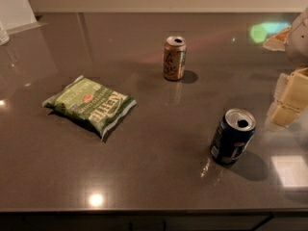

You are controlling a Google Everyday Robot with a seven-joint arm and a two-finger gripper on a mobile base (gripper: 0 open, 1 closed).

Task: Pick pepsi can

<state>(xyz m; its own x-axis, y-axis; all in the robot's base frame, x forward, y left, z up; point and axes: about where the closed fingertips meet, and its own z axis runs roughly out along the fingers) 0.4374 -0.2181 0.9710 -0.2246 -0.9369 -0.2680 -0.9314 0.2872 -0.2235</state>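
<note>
The pepsi can (232, 136), dark blue with a silver open top, stands upright on the dark countertop (159, 167) at the right front. My gripper (290, 99), cream-coloured, hangs at the right edge of the camera view, to the right of the can and a little behind it, apart from it. It holds nothing that I can see.
An orange-tan can (174, 57) stands upright near the back middle. A green snack bag (90, 105) lies flat on the left. The counter's front edge (144, 211) runs along the bottom. A white object (14, 6) stands at the back left corner.
</note>
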